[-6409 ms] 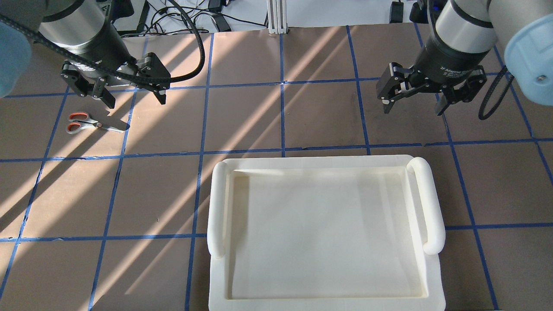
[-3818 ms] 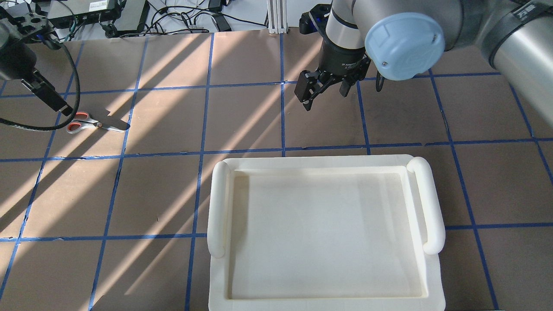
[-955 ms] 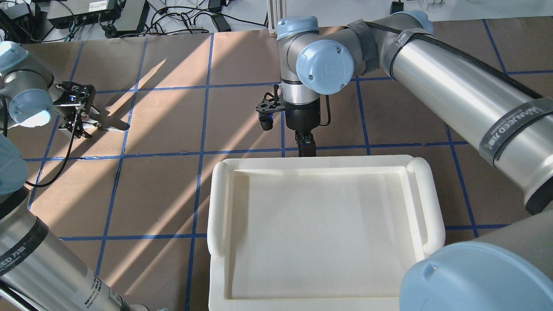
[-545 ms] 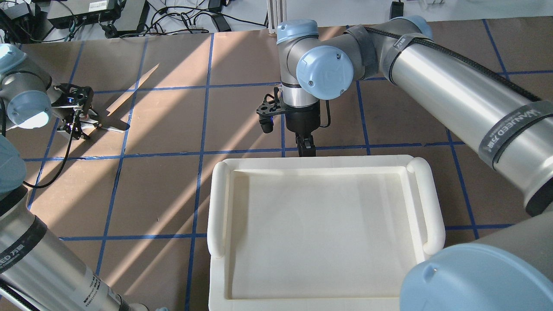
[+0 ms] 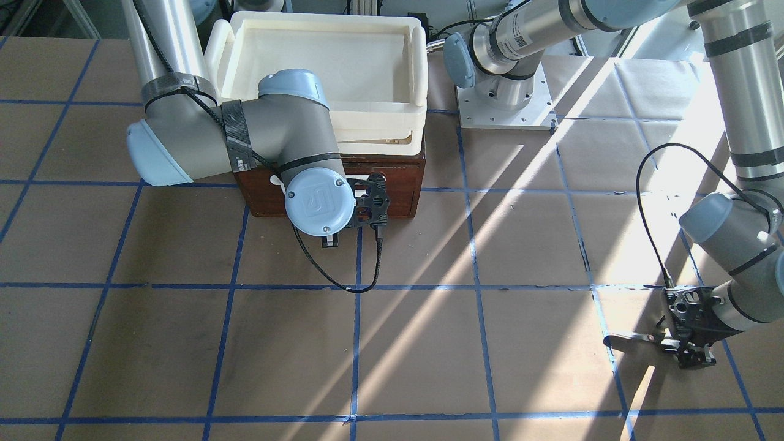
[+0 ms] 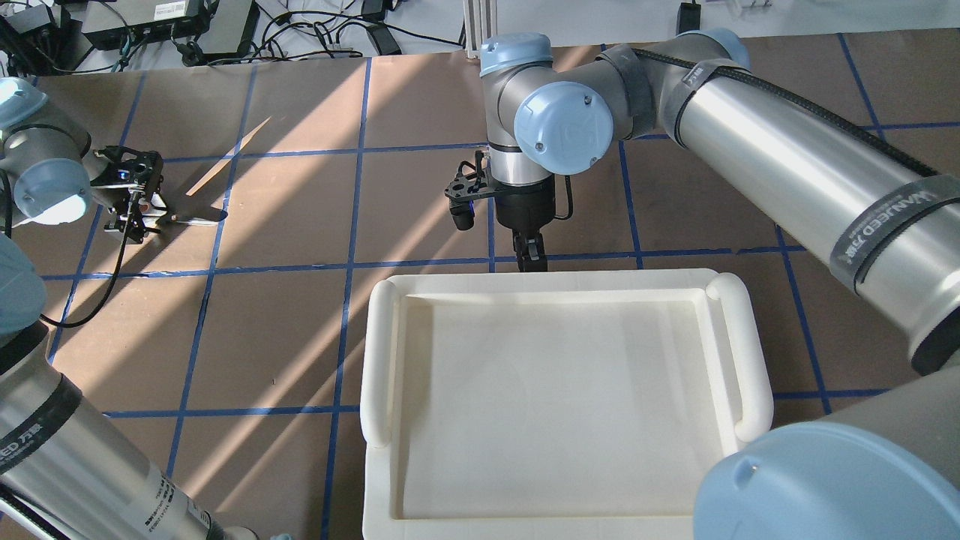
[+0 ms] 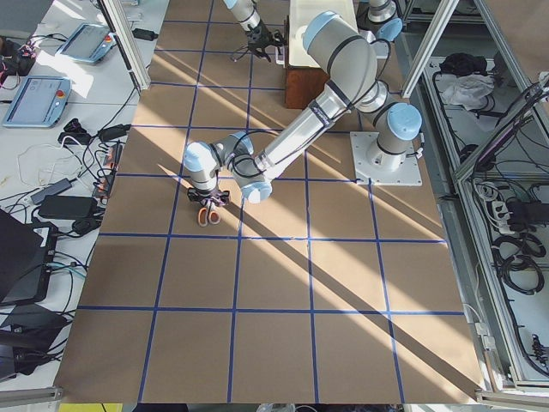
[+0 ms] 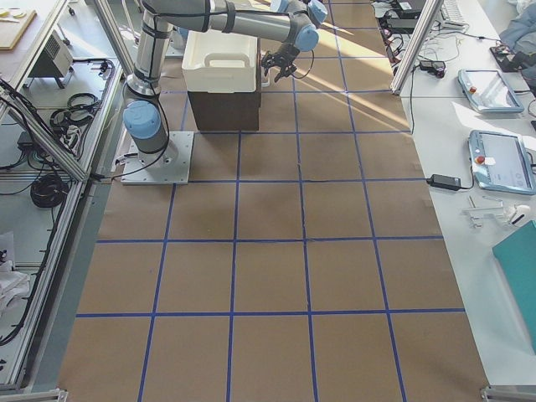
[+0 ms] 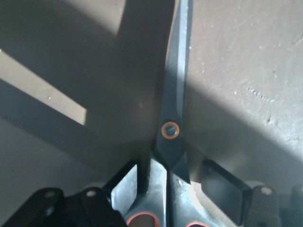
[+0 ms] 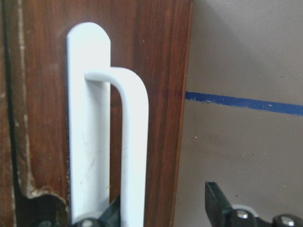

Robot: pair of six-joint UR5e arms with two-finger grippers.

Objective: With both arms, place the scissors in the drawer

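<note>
The tabletop is crossed by hard diagonal bands of sunlight and long shadows. Glare is seen at the front-facing view's right edge. The scissors are half shadowed, their handles blurred

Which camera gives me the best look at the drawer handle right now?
The right wrist camera: the white handle fills the frame against the drawer front, the right gripper straddling its bar. Front-facing, the right arm mostly covers it; overhead, the tray hides it; side views show it too small.
</note>
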